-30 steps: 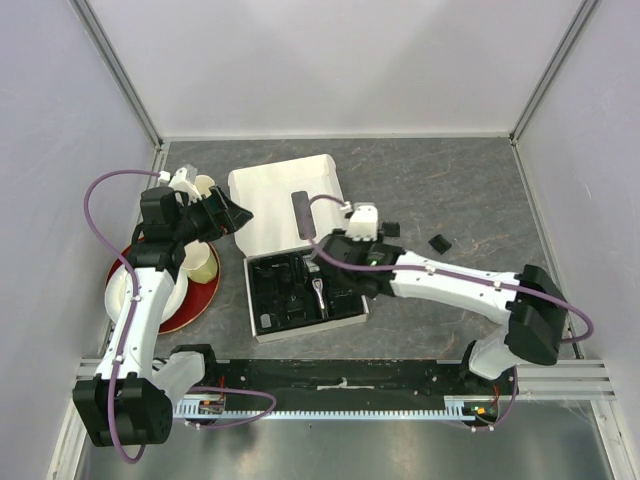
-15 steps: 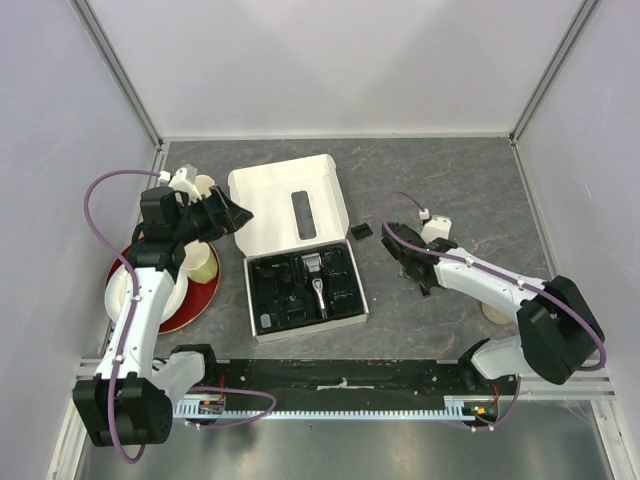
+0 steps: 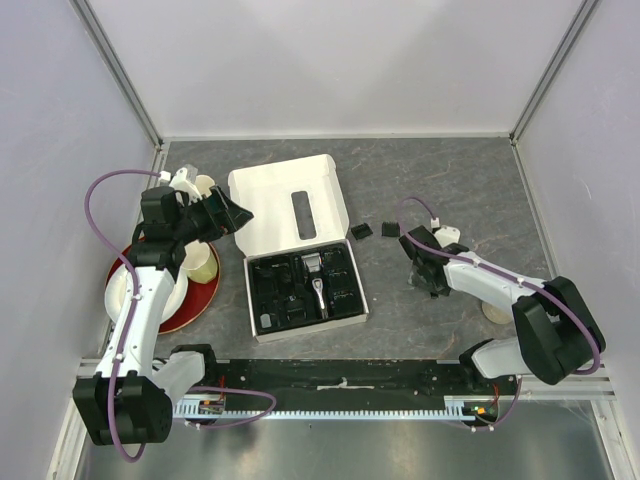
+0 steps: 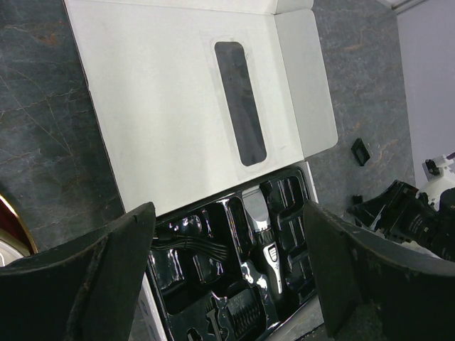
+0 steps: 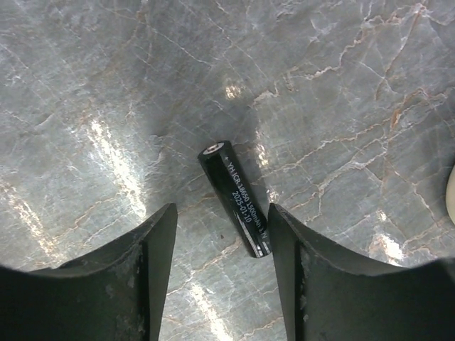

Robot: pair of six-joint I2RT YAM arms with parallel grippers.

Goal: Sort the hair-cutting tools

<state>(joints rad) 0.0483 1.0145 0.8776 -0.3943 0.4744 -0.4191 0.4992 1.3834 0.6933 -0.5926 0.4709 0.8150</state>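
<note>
Jaws of right gripper (image 5: 220, 234) seen apart, slim black stick (image 5: 237, 199) lying flat on table (image 5: 341, 85) between them. Left gripper (image 4: 227, 220) spread wide near box lid (image 4: 178, 106); clipper (image 4: 266, 238) seated in tray (image 4: 178, 256).

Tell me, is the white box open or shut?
Open. The lid lies folded back flat on the table, and the black tray with the clipper shows.
</note>
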